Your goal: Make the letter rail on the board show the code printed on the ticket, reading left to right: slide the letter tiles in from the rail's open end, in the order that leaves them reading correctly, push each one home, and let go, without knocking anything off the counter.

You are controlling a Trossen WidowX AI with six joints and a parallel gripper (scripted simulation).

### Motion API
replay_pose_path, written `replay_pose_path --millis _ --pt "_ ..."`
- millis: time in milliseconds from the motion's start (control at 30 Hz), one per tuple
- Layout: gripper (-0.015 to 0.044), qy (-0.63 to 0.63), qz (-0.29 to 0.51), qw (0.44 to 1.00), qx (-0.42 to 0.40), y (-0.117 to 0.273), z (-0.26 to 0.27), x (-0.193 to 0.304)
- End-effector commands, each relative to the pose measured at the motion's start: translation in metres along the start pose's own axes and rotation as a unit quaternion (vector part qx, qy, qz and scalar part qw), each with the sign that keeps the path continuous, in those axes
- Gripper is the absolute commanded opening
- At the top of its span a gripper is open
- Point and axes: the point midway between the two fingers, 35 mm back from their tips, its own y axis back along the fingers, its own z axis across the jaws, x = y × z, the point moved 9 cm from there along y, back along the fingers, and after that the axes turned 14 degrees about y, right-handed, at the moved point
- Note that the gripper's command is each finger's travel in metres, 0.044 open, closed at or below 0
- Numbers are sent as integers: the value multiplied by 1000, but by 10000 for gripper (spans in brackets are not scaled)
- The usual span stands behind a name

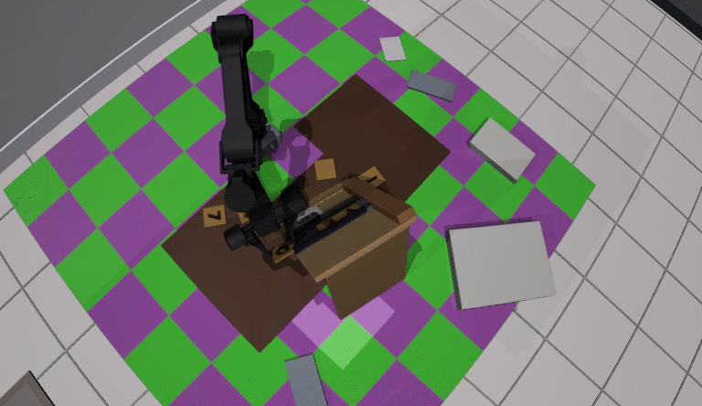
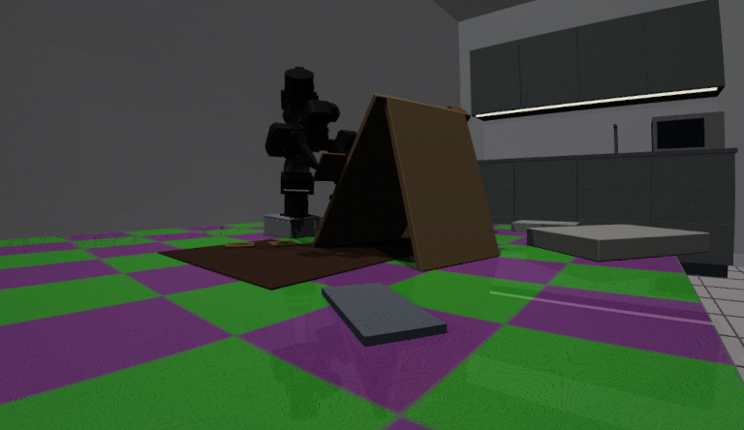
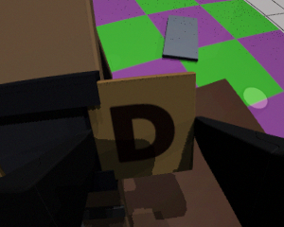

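Note:
My gripper (image 1: 282,245) (image 3: 145,130) is shut on the D tile (image 1: 281,252) (image 2: 330,167) (image 3: 145,163). The D faces the wrist camera upright. The tile is at the open end of the dark letter rail (image 3: 47,93) on the tent-shaped board (image 1: 362,236) (image 2: 444,184) (image 3: 38,38); whether its edge is inside is unclear. Tiles (image 1: 331,220) sit farther along the rail, partly hidden, their letters not clearly readable. A pale patch (image 1: 309,214) behind the rail may be the ticket; its print is unreadable. A loose tile (image 1: 214,216) lies left of the gripper.
A blank-looking tile (image 1: 324,168) and a partly hidden lettered tile (image 1: 372,176) lie behind the board. A brown block (image 1: 380,200) crosses the board's far end. A brown mat (image 1: 259,324) (image 2: 263,274) lies underneath. Grey slabs (image 1: 502,264) (image 2: 384,313) (image 3: 181,38) lie around.

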Motion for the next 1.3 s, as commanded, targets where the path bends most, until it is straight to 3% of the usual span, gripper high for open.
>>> replay_pose_path --millis 0,1267 --pt "0 -1 1 1000 1 0 3 0" --pt "0 -2 0 1000 0 0 21 -5"
